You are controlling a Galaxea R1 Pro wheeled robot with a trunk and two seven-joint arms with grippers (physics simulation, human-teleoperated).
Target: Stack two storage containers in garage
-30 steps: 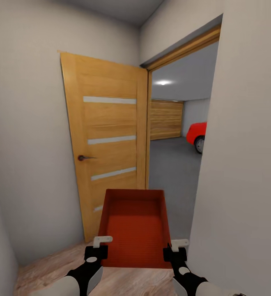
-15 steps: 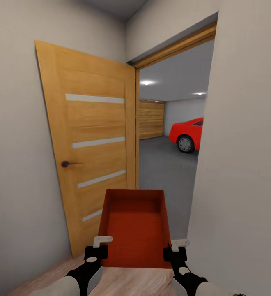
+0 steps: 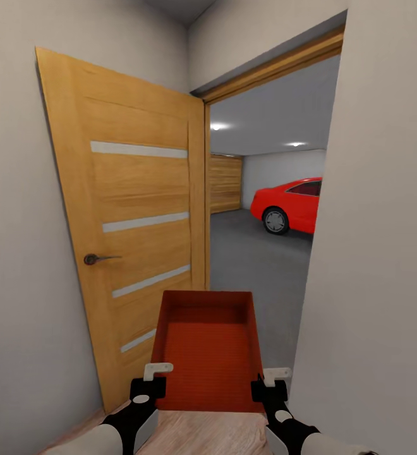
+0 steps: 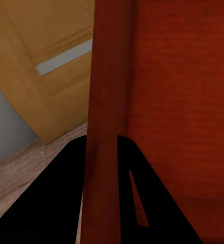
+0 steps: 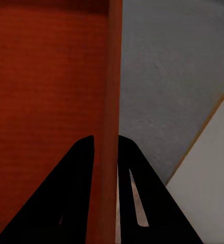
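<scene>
Storage container point(image 3: 207, 354) carried level, just short of the open door point(image 3: 132, 234). Left gripper point(image 3: 150, 379) and right gripper point(image 3: 266, 382) each clamp a side wall, steadying it for the garage floor point(image 3: 253, 265) beyond.

Black fingers point(image 5: 76, 188) pinching container wall point(image 5: 109, 101) — grey floor point(image 5: 178, 76) beyond

The red car point(image 3: 292, 205) in the garage is cut off by the doorway's right wall, its front hidden. The storage container point(image 3: 207, 351) hides the threshold below it. Both arms run off the head view's bottom edge.
</scene>
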